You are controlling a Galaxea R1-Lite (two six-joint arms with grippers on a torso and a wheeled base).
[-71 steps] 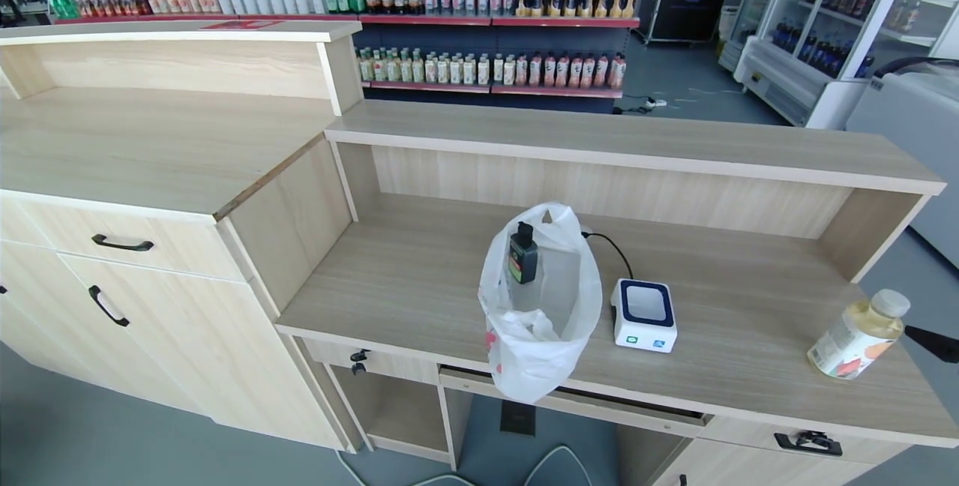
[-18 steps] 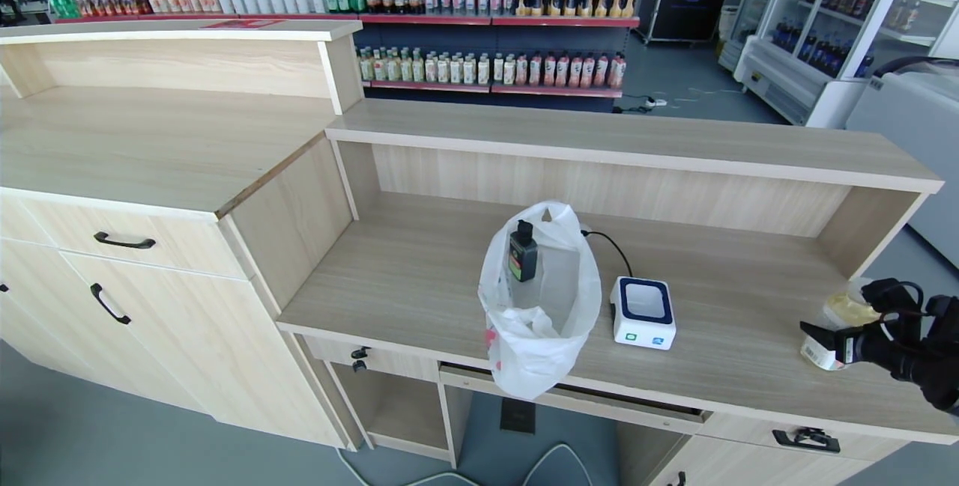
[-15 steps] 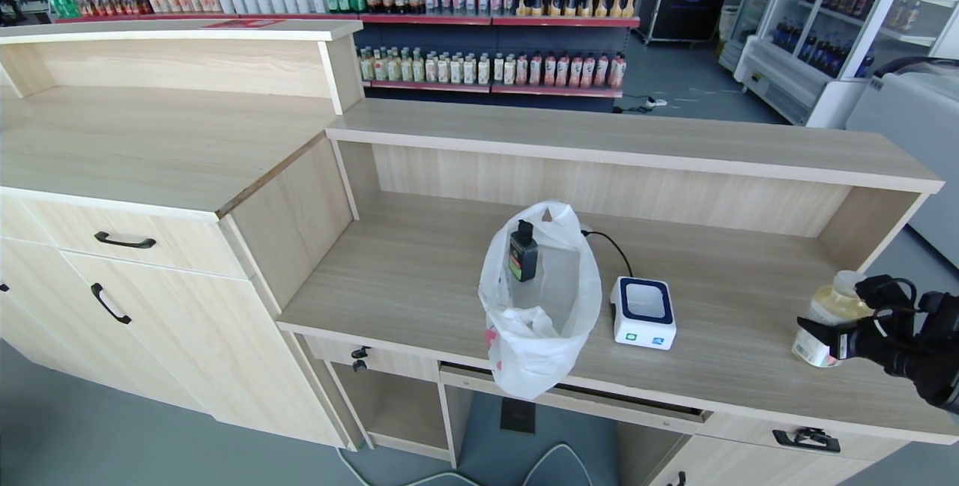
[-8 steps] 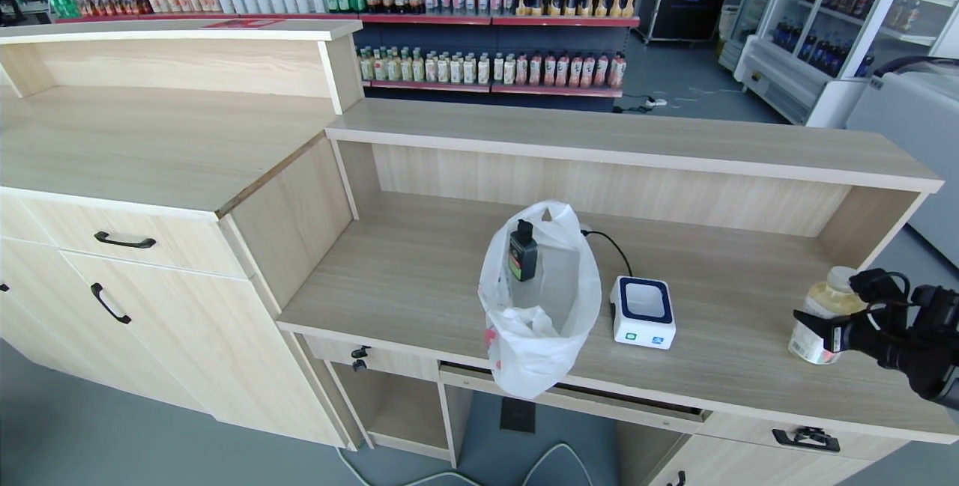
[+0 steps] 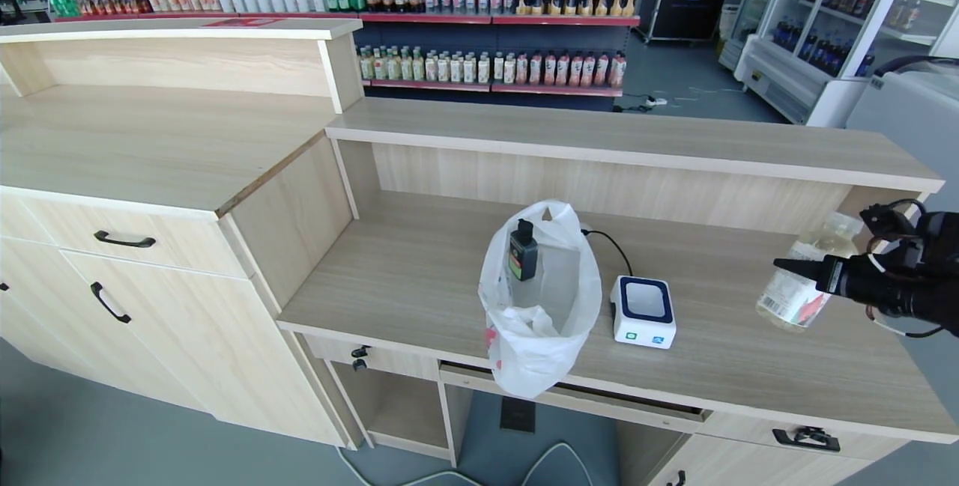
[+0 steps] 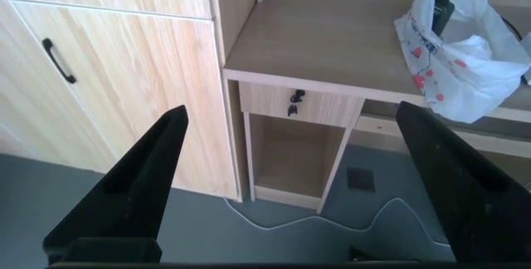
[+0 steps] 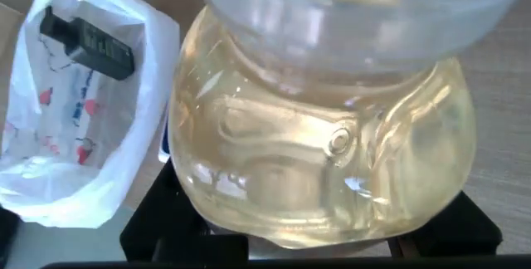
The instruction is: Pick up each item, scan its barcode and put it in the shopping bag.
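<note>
Drink bottle (image 5: pixel 796 291), pale yellow liquid: tilted, held above counter (image 5: pixel 419 276) at R end, well R of scanner (image 5: pixel 644 311). R gripper (image 5: pixel 820 276) clamped on bottle mid-body. Shopping bag (image 5: pixel 541 321) stands just L of scanner, dark bottle (image 5: pixel 522 252) inside. L gripper (image 6: pixel 290 110): fingers spread wide, low by cabinet (image 6: pixel 124 61) front.

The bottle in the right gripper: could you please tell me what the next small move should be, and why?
Probably carry the bottle leftward to above the scanner. The right gripper holds it over the counter, right of the scanner, and scanning comes before the shopping bag.
</note>
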